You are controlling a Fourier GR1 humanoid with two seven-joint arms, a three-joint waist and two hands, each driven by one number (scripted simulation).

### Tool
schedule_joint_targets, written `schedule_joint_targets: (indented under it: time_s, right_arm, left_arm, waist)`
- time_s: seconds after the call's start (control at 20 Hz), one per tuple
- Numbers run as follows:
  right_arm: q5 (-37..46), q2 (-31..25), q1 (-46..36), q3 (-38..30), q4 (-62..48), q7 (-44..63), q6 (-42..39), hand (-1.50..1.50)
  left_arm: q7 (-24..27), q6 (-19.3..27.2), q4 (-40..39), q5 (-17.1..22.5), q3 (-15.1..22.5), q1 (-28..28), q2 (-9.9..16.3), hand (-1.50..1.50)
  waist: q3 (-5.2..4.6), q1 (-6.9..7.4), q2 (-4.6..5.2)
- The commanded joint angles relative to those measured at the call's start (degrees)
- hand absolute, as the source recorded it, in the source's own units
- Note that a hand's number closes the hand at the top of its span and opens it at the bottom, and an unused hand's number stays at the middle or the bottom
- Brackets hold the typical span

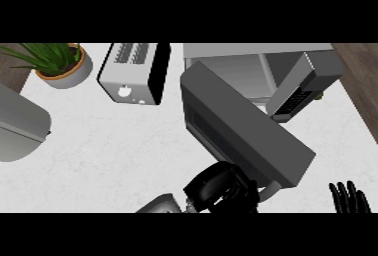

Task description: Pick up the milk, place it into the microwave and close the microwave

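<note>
Microwave [255, 51]: grey box at the counter's far right, its front open towards the robot, pale cavity showing behind the door.
Microwave door [244, 130]: swung wide open; a long dark grey slab with a darker window panel. Its long axis runs on a slant from the cavity's left side, at upper left, down to the lower right, and its free end points at the robot.
Control panel [301, 90]: grey strip with dark keys on the cavity's right side, tilted in this view.
Milk: cannot be made out; the door hides much of the cavity.
Left hand [220, 189]: black, at the lower middle, right against the door's free end and partly overlapping it; whether it is spread or closed cannot be told.
Right hand [347, 198]: resting at the lower right edge, fingers straight and pointing up, holding nothing, apart from the door.
Counter [111, 145]: white, lightly marbled.
Toaster [136, 72]: silver and black, just left of the microwave.
Potted plant [60, 64]: far left corner, green leaves in a pale pot.
</note>
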State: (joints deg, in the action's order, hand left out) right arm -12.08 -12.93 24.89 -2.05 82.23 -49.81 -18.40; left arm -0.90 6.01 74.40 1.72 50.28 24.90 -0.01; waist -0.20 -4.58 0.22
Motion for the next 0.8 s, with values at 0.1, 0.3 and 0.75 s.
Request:
schedule_joint_targets:
  time_s: [0.1,0.3,0.75]
  right_arm:
    - [-3.3,-1.6,1.5,2.5,8.1,1.0,-5.3,-1.5]
    - [-4.9,-3.3,1.0,2.4,11.2,3.7,-4.5,-1.5]
    - [-7.5,-6.2,2.8,4.9,18.3,7.5,-6.1,-1.5]
  left_arm:
    - [1.0,10.4,-7.4,8.9,6.4,5.9,0.0,1.5]
    - [4.8,15.7,-7.9,14.7,4.7,9.1,0.0,-1.5]
    - [10.4,24.1,-13.4,22.2,-1.2,15.9,0.0,1.5]
  waist:
    - [0.02,-2.72,0.63]
    - [-0.06,-4.83,1.13]
    - [-0.14,-9.0,2.0]
